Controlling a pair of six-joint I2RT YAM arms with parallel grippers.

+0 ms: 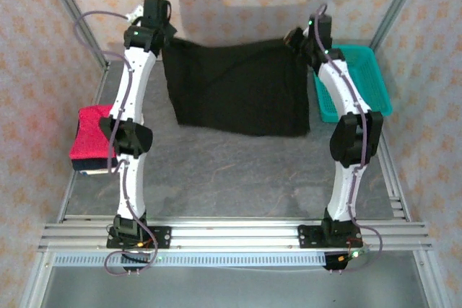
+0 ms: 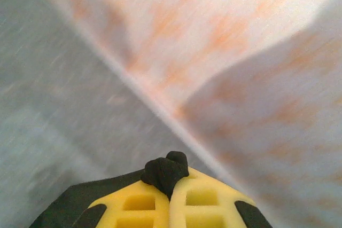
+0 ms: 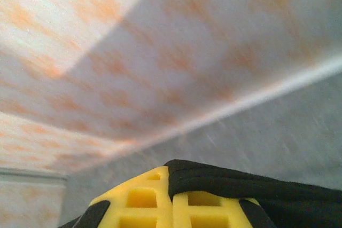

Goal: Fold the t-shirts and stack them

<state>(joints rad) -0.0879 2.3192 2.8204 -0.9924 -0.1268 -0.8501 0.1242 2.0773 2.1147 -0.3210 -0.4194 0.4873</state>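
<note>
Pinching the black shirt (image 1: pixel 238 95) by its far corners: left gripper (image 2: pixel 170 189) and right gripper (image 3: pixel 171 189). Stretched left to right between them, hanging nearward.

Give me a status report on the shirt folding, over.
Left gripper shut on black t-shirt, right gripper shut on its other corner. Shirt stretched between them. Crimson t-shirt folded at left, teal basket at right.

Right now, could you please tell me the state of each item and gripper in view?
black t-shirt: unfolded, held spread between both grippers.
crimson-pink t-shirt: folded, at the table's left edge.
teal basket: upright, far right.
left gripper: shut on black t-shirt.
right gripper: shut on black t-shirt.
</note>
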